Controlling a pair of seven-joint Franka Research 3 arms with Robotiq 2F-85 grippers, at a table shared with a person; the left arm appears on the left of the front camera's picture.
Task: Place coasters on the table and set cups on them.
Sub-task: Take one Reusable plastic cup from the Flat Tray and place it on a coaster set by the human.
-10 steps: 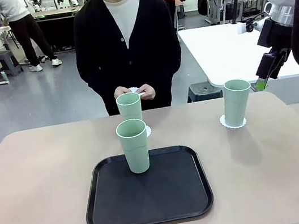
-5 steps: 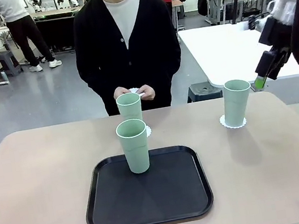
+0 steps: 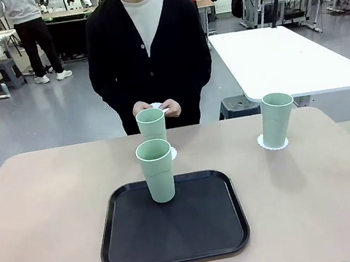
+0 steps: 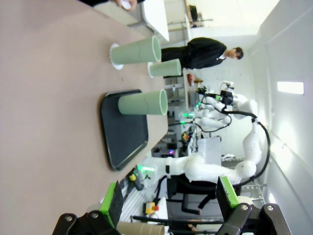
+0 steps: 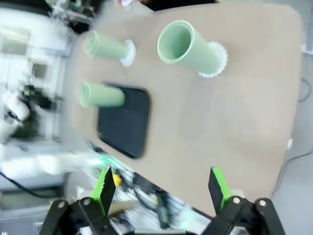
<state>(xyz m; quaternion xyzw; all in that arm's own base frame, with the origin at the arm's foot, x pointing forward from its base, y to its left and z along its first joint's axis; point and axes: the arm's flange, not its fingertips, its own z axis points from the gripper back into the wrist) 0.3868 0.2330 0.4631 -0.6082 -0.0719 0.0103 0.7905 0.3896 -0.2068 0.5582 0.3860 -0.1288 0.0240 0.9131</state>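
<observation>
Left third of table is bare, open from near edge to far edge. Tray lies low at centre-near. Tray cup stands on its far part; the tray's near part is free. Far cup is just behind, almost in line, with a tight gap between them. Person's hands close behind far cup block far centre. Right cup stands alone, with bare table between it and tray and along near right.

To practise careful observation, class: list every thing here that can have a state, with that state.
Near cup: upright on the tray, no coaster.
Middle cup: upright on middle coaster.
Right cup: upright on right coaster.
Left gripper: open, empty.
Right gripper: open, empty.
Person's hands: holding a small white thing.
</observation>
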